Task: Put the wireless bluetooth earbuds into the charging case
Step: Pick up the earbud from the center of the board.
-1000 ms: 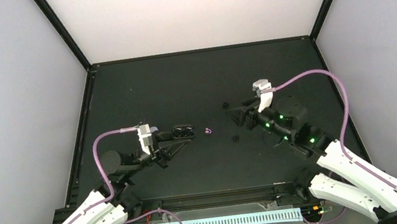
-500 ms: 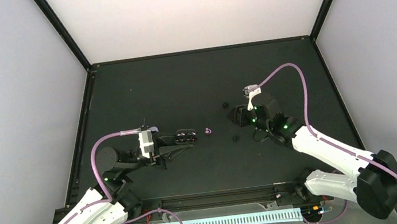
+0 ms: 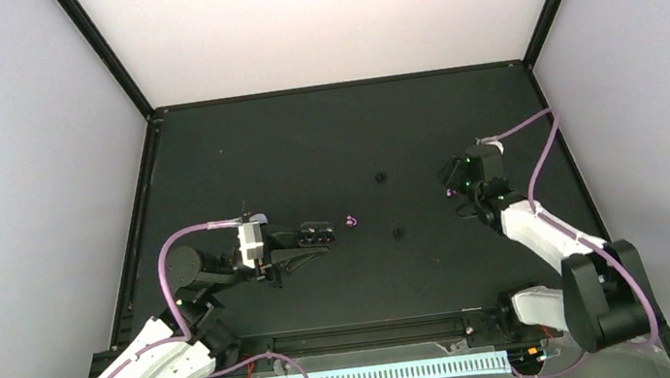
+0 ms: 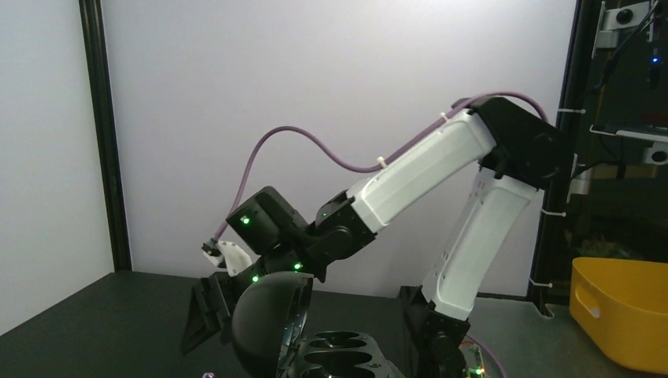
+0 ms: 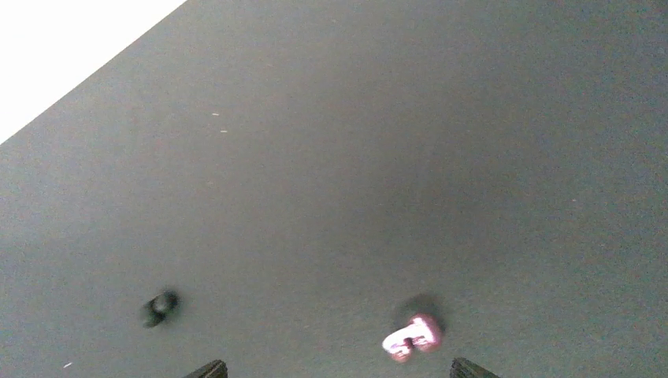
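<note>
My left gripper (image 3: 304,244) is shut on the black charging case (image 3: 315,232). In the left wrist view the case is open, with its domed lid (image 4: 264,323) raised and its empty sockets (image 4: 343,356) showing. A purple-pink earbud (image 3: 350,219) lies just right of the case. Two black earbuds (image 3: 381,178) (image 3: 398,233) lie on the mat further right. My right gripper (image 3: 450,177) is open and empty at the right of the mat. In the right wrist view a pink earbud (image 5: 411,335) lies between its fingertips (image 5: 471,367), nearer the right one, and a blurred black earbud (image 5: 160,307) lies to the left.
The black mat (image 3: 325,141) is bounded by a black frame and pale walls. A yellow bin (image 4: 622,315) stands off the table in the left wrist view. The right arm (image 4: 425,169) reaches across that view's background.
My right arm has swung from the mat's middle out to the right, over a pink earbud. My left gripper has carried the case slightly right and nearer.
</note>
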Controlling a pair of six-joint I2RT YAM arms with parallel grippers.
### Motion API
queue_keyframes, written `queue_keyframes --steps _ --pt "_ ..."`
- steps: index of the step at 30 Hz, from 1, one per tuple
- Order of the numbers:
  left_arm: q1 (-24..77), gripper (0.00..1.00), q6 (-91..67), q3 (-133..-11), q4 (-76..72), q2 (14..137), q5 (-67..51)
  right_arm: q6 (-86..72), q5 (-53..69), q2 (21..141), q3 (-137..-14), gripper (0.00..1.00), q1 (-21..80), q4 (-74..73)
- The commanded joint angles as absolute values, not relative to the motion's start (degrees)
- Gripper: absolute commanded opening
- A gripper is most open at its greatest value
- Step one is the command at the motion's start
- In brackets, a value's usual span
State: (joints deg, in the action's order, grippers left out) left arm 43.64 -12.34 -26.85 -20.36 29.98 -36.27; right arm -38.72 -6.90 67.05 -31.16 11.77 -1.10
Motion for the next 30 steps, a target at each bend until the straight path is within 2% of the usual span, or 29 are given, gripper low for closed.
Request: queue_keyframes --steps 1,14,23,30 --pt "43.68 0.02 -11.09 -27.98 -20.15 28.82 -37.55 -39.7 -9.38 72.45 -32.7 0.74 9.41 4.3" --pt "43.68 0.02 -11.01 -28.09 -20.13 28.7 -38.21 -37.11 -5.0 84.55 -37.17 0.73 7.95 5.77" --pt "43.65 0.01 -11.24 -28.12 -20.48 29.07 -38.41 -36.48 -2.3 88.29 -39.22 0.72 7.82 4.28" --pt "43.59 0.02 -11.2 -28.12 -20.4 29.2 -38.64 -36.93 0.19 89.06 -39.2 0.68 7.82 2.73"
